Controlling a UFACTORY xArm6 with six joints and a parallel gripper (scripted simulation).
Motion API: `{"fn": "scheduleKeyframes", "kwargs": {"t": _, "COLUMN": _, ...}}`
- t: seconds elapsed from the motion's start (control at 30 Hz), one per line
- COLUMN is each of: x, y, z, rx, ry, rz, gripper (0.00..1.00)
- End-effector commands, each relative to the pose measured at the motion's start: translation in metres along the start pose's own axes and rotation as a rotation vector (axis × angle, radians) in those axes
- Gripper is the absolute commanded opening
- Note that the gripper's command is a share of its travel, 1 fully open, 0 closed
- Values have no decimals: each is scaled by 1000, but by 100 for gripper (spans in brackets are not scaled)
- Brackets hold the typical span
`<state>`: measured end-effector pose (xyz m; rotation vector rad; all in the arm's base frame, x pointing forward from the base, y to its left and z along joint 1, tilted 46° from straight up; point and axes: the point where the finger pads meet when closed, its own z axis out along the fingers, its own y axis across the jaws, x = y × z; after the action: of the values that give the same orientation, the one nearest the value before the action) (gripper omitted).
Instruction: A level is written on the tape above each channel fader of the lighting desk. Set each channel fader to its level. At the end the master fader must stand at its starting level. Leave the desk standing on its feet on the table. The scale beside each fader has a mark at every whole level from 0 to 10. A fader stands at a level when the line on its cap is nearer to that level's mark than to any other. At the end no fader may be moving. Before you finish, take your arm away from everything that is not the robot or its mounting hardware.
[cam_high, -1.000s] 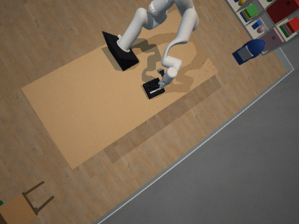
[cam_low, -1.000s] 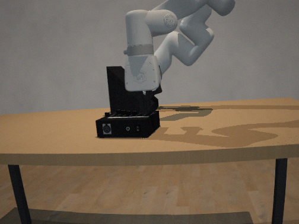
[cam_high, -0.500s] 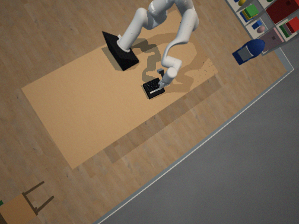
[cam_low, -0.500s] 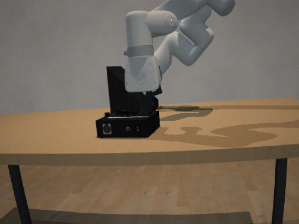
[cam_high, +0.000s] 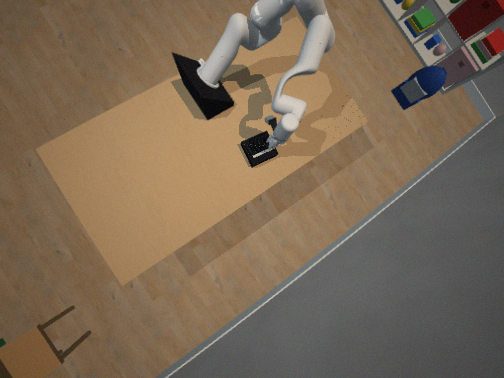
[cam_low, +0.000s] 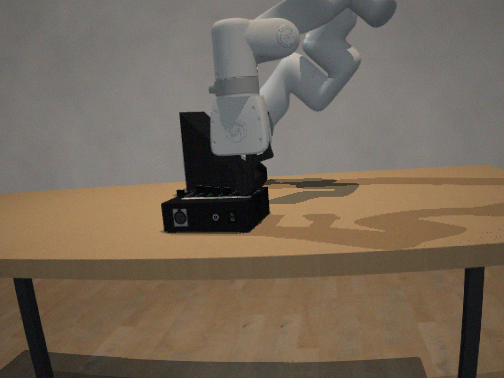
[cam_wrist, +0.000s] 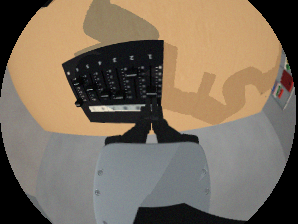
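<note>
The lighting desk (cam_wrist: 120, 83) stands on its feet on the tan surface (cam_high: 125, 190), in front of the arm's black base (cam_high: 220, 102), its rear panel with the sockets turned toward the exterior view. A row of faders (cam_wrist: 109, 83) crosses its top; the strip of tape (cam_wrist: 115, 107) runs along the edge nearest the wrist camera, but the written levels are too small to read. The claw (cam_wrist: 153, 115) is pressed together with nothing between its fingers, and its joined tip sits at the rightmost fader (cam_wrist: 152, 86), near the close end of that slot; whether it touches the cap cannot be told. The step in hand appears to be pushing a cap with the closed tip. To do this well, keep the tip low against the cap's flank, drive straight along the slot, and stop once the cap line meets the wanted mark, so the desk neither slides nor tips. The neighbouring caps stand close beside the tip and are the main obstruction. A shelf unit (cam_high: 452, 37) and a blue object (cam_high: 419, 87) stand well apart, off the surface.
</note>
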<state>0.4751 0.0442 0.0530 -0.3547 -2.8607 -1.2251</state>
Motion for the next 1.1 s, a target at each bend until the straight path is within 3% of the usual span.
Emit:
{"fn": "scheduleKeyframes", "kwargs": {"t": 0.0, "x": -1, "y": 0, "z": -1, "rx": 0, "ry": -3, "rz": -1, "gripper": 0}}
{"fn": "scheduleKeyframes", "kwargs": {"t": 1.07, "x": 12, "y": 0, "z": -1, "rx": 0, "ry": -3, "rz": -1, "gripper": 0}}
